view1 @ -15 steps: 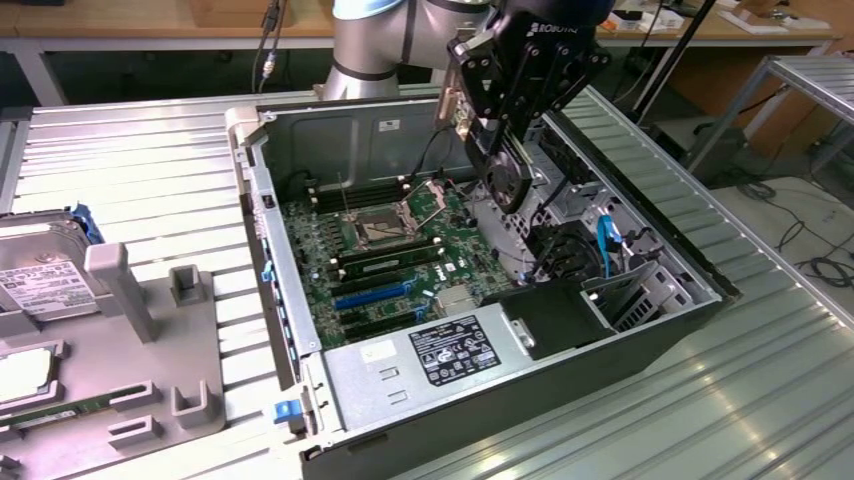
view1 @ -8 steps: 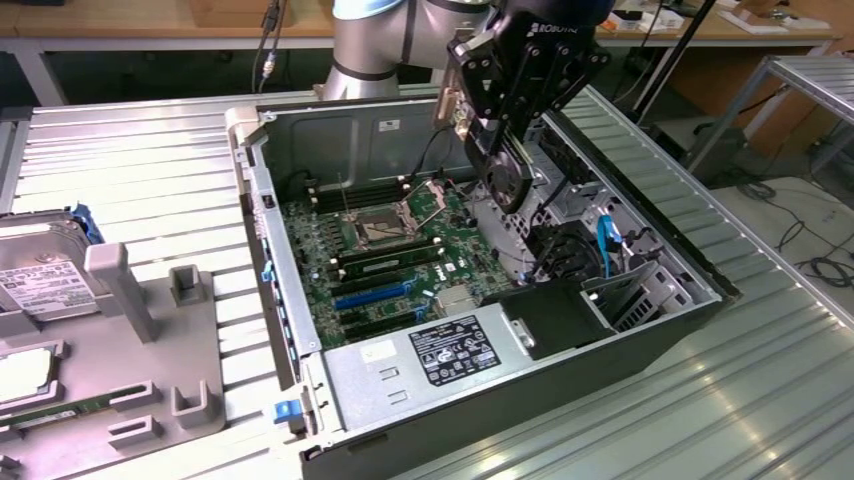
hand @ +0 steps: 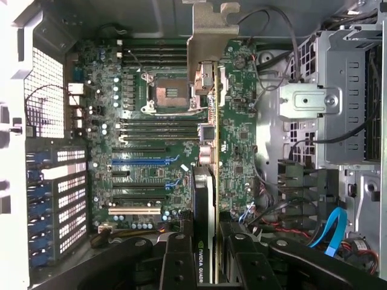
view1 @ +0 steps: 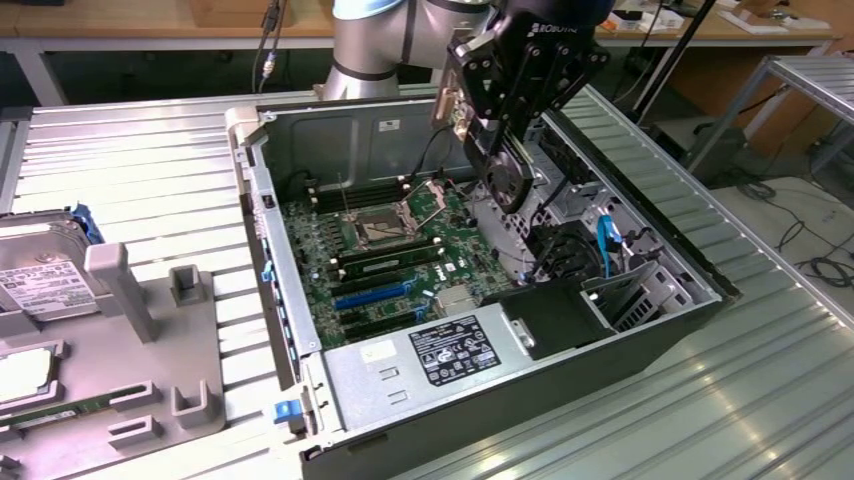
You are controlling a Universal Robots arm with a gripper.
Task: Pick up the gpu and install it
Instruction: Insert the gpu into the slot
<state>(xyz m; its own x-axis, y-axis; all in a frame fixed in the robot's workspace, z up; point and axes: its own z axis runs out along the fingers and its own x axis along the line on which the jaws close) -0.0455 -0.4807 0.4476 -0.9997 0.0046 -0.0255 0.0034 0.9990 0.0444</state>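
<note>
Directly beneath the end effector (view1: 505,150), the gpu (view1: 509,188) is hanging edge-down, its thin board being clamped between the fingers with the round fan facing out. Further below, the motherboard (view1: 387,250) is lying inside the open computer case (view1: 274,230), and the card is hovering over it, not yet seated. Here's what I'm watching: its edge is running crosswise to the expansion slots (hand: 140,162), so lowering it like this is risking a knock on the memory sticks (hand: 158,57) or a snagged bracket (hand: 208,27).
</note>
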